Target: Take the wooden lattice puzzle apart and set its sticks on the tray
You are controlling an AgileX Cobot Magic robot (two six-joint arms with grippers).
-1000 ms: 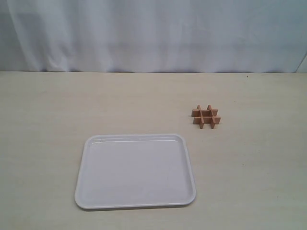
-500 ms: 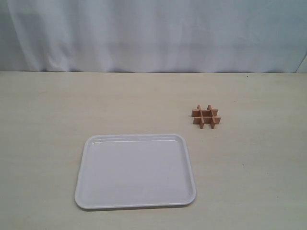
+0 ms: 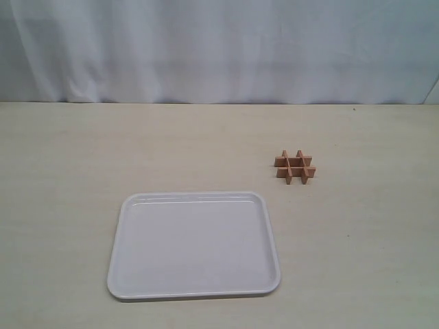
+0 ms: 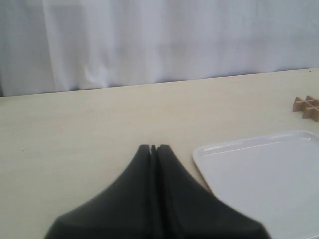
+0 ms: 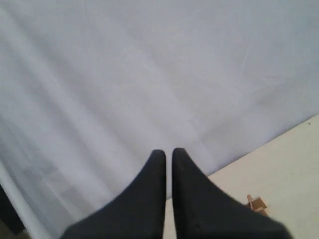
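Note:
The wooden lattice puzzle (image 3: 295,168) stands whole on the table, its sticks interlocked in a hash shape, to the right of and behind the tray (image 3: 194,196). The white tray holds nothing. Neither arm shows in the exterior view. In the left wrist view my left gripper (image 4: 153,148) is shut on nothing, with the tray (image 4: 264,174) beside it and the puzzle (image 4: 306,106) farther off. My right gripper (image 5: 169,152) has its black fingers nearly together with nothing between them, pointed at the curtain; a corner of the puzzle (image 5: 256,204) peeks past one finger.
A white curtain (image 3: 219,48) hangs along the table's far edge. The pale tabletop (image 3: 82,151) stretches around the tray and the puzzle.

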